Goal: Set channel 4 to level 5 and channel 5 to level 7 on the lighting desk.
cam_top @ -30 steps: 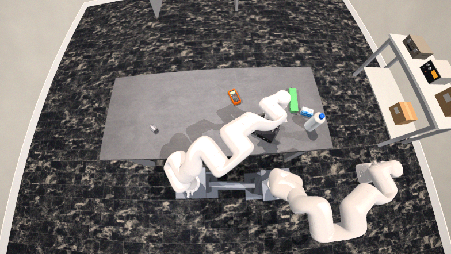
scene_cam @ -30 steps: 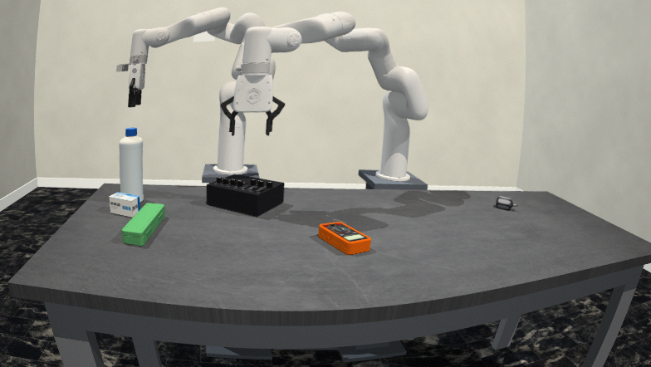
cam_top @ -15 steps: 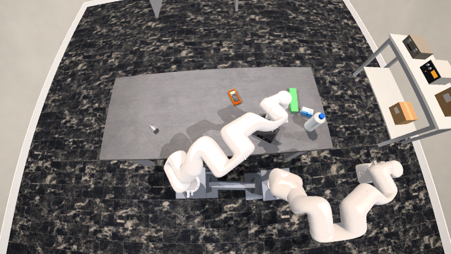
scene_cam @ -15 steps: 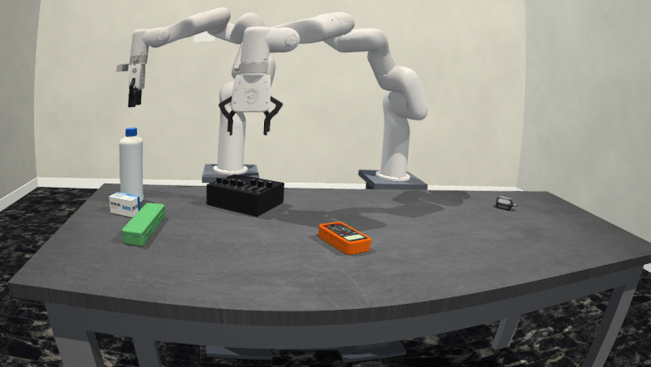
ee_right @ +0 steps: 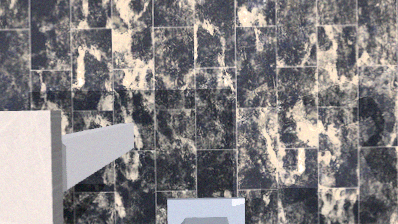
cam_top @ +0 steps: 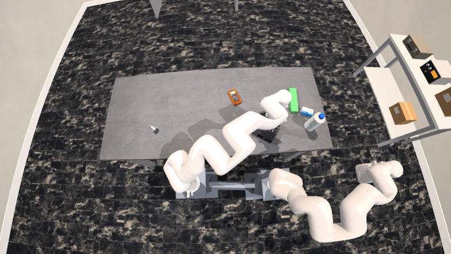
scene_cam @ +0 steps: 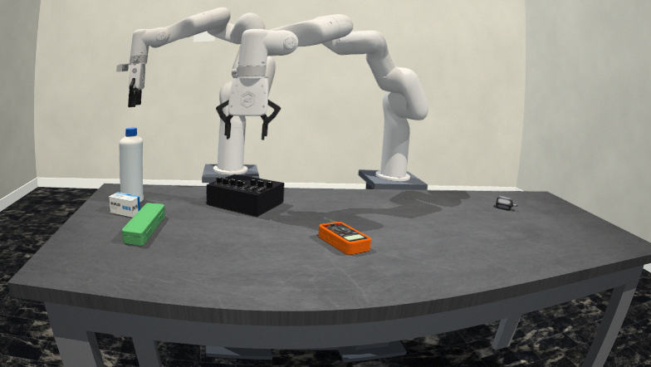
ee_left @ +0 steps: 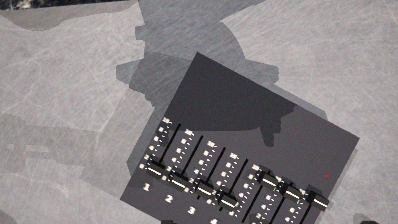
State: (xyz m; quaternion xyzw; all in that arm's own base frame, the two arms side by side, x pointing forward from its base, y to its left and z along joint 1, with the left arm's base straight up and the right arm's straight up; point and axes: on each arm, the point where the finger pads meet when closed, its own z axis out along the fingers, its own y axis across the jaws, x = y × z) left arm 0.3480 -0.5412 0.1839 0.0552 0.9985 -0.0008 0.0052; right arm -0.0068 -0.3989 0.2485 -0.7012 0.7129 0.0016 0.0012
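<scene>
Currently: remote session, two faders to set; I judge it pre-contact.
Lighting desk: black box (cam_top: pixel 268 137) (scene_cam: pixel 245 197) (ee_left: pixel 320 155) on the table (cam_top: pixel 164 100) (scene_cam: pixel 282 268) (ee_left: pixel 60 85), beneath my left end effector.
Left end effector (scene_cam: pixel 245 137) (ee_left: pixel 267 220): wide open, holding nothing, above the desk.
Right end effector (cam_top: pixel 363 173) (scene_cam: pixel 134 105): wide open, holding nothing, off to the side.
Channel 4 fader (ee_left: pixel 228 201): toward the numbered end.
Channel 5 fader (ee_left: pixel 269 181): near the opposite end of its slot.
Handling: caps probably light, stiff, maybe slick; desk looks heavier, could skid if pushed hard.
Hold: pinch one cap low, slide along its slot, avoid neighbours.
Writing: "1", "2", "3" readable; "4" cut by the frame edge; level marks too small.
Brands: carton (cam_top: pixel 306 111) (scene_cam: pixel 124 204) print illegible; hexagonal emblem on left end effector, name unreadable.

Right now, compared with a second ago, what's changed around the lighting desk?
The left claw has shifted slightly toward the white bottle's side and come down a little, above the lighting desk. It is open; nothing was taken hold of or let go. The right arm, desk and bottle look unmoved.
</scene>
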